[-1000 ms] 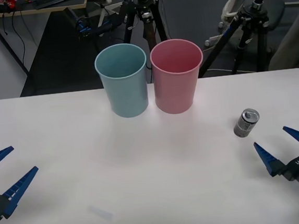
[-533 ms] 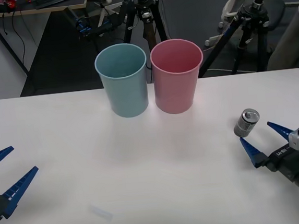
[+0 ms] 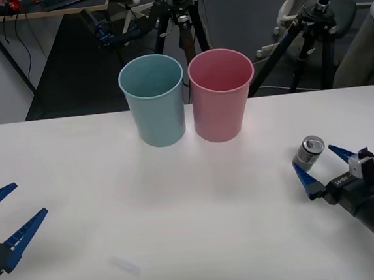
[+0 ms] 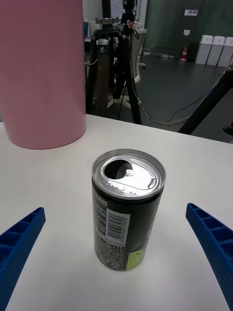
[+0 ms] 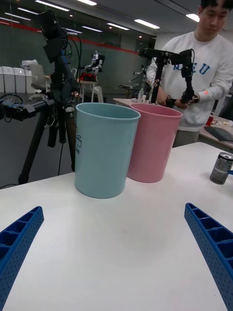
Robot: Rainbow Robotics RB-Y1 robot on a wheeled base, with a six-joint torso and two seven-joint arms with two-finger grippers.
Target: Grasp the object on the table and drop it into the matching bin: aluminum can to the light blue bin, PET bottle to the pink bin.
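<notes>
The can [image 3: 308,153] is standing upright on the counter [image 3: 179,199], right of the pink bin [image 3: 221,94]. The right gripper [image 3: 321,166] is straddling it, jaws wide, lining up a grasp; the left gripper [image 3: 1,222] is idling wide.

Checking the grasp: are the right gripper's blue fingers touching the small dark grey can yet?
Apart. In the right wrist view, white table shows between the can and each finger of the open right gripper.

light blue bin [image 3: 154,101] left of, beside pink bin [image 3: 221,95]; aluminum can [image 3: 308,153] on table [image 3: 179,199], right
</notes>
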